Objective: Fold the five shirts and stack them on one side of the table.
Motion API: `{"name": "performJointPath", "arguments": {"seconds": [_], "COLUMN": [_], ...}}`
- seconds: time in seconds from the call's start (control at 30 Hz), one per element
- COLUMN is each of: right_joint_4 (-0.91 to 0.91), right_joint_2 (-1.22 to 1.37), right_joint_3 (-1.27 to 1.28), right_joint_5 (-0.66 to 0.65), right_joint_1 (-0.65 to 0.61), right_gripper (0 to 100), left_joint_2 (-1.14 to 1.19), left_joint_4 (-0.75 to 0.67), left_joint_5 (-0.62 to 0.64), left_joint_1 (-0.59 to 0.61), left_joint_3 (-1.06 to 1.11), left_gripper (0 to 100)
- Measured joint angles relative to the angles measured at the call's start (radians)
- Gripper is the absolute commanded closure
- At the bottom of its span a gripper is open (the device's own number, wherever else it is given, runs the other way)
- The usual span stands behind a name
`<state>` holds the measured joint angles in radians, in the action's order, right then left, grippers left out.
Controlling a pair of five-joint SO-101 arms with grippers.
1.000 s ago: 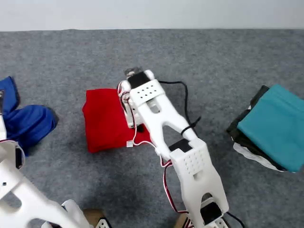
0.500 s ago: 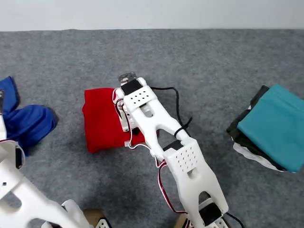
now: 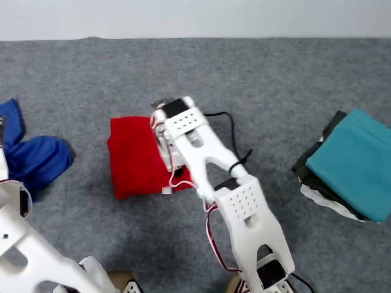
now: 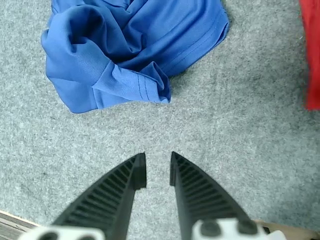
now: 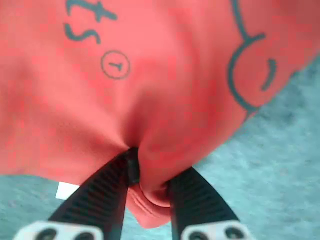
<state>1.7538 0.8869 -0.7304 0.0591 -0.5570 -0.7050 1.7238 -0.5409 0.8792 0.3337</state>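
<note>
Red folded shirt point(image 3: 131, 160): soft, light, limp cloth, likely to sag; right gripper point(image 5: 149, 177) pinches a bunched fold at its edge. Left gripper point(image 4: 158, 172) slightly parted, empty.

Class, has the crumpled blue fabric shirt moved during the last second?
No. The crumpled blue shirt stays put, equally far from the folded teal shirt.

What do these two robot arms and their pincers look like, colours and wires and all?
Both the right arm and left arm are chunky white plastic shells; the right one has panels dotted with small holes, black motor blocks, thin red and white wires and a black cable. The left gripper and right gripper have black, ribbed, tapering fingers on white bases.
</note>
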Motion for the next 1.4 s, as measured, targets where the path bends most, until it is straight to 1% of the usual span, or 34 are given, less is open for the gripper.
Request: {"name": "performJointPath", "arguments": {"seconds": [0.1,0.2,0.3,0.4,0.47,0.53,0.63,0.73,0.8,0.87,0.93,1.03,1.1,1.17,1.27,1.4], "right_joint_4": [0.000,0.000,0.000,-0.002,-0.026,-0.092,-0.221,-0.330,-0.359,-0.368,-0.373,-0.373,-0.371,-0.362,-0.328,-0.259], "right_joint_2": [-0.069,-0.143,-0.184,-0.186,-0.186,-0.186,-0.186,-0.186,-0.186,-0.186,-0.186,-0.198,-0.227,-0.272,-0.341,-0.397], "right_joint_3": [0.069,0.104,0.104,0.104,0.104,0.104,0.104,0.104,0.104,0.104,0.104,0.104,0.104,0.104,0.104,0.104], "right_joint_5": [-0.109,-0.275,-0.493,-0.736,-0.882,-1.014,-1.168,-1.220,-1.229,-1.229,-1.194,-1.066,-0.937,-0.772,-0.509,-0.180], "right_joint_1": [0.098,0.222,0.347,0.423,0.446,0.459,0.462,0.453,0.439,0.427,0.422,0.422,0.422,0.422,0.422,0.402], "right_gripper": [98.9,98.9,98.9,98.9,98.9,98.9,98.9,98.7,98.5,94.9,87.6,77.3,73.7,72.4,72.4,72.7], "left_joint_2": [0.000,0.000,0.000,0.000,0.000,0.000,0.000,0.000,0.000,0.000,0.000,0.000,0.000,0.000,0.000,0.000], "left_joint_4": [0.000,0.000,0.000,0.000,0.000,0.000,0.000,0.000,0.000,0.000,0.000,0.000,0.000,0.000,0.000,0.000], "left_joint_5": [0.000,0.000,-0.002,-0.002,-0.002,-0.002,-0.002,-0.002,-0.002,-0.002,-0.002,-0.002,-0.002,-0.026,-0.057,-0.064], "left_joint_1": [0.000,0.000,-0.026,-0.072,-0.103,-0.126,-0.132,-0.137,-0.135,-0.135,-0.135,-0.135,-0.135,-0.135,-0.135,-0.135], "left_joint_3": [0.000,0.000,0.000,0.000,0.000,0.000,0.002,0.029,0.049,0.057,0.057,0.057,0.057,0.057,0.057,0.057], "left_gripper": [91,91,91,91,91,91,91,91,91,91,91,91,91,91,91,91]}}
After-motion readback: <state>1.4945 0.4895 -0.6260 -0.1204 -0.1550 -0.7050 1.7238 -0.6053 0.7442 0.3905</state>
